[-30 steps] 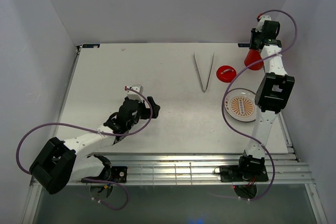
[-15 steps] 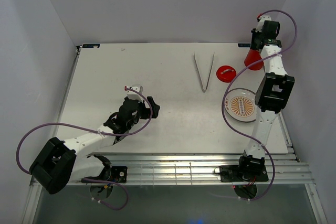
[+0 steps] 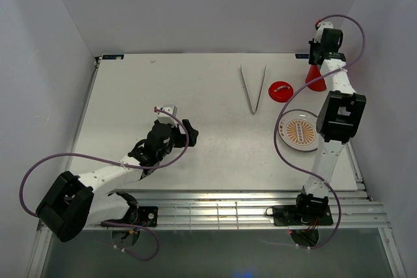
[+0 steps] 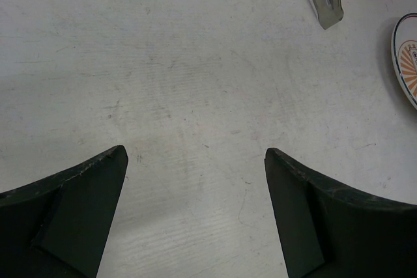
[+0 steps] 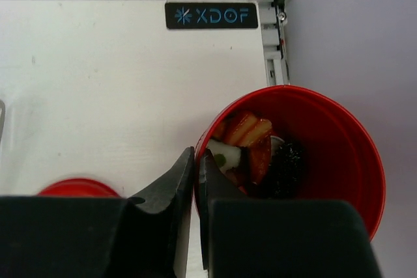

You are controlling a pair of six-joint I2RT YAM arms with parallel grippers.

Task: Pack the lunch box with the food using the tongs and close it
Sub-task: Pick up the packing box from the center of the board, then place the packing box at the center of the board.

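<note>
Left arm [image 3: 98, 177] reaches from 7 o'clock toward centre, with the left gripper [image 4: 195, 157] jaws spread wide. Right arm [image 3: 339, 115] extends to 1 o'clock, its right gripper [image 5: 197, 161] pinched on the lunch box [image 5: 352, 154] rim.

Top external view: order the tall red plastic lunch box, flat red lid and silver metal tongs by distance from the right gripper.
1. tall red plastic lunch box, at the right gripper.
2. flat red lid, just left.
3. silver metal tongs, farther left.

my bench: scuffed white table [image 3: 195, 96] | around me: plain pale grey back wall [image 3: 208, 4], left wall [image 3: 39, 63], right wall [image 3: 391, 115] | near edge: metal rails [image 3: 228, 209] | far corner: black XDOF label [image 5: 210, 15] | light: soft, even, kinda flat
</note>
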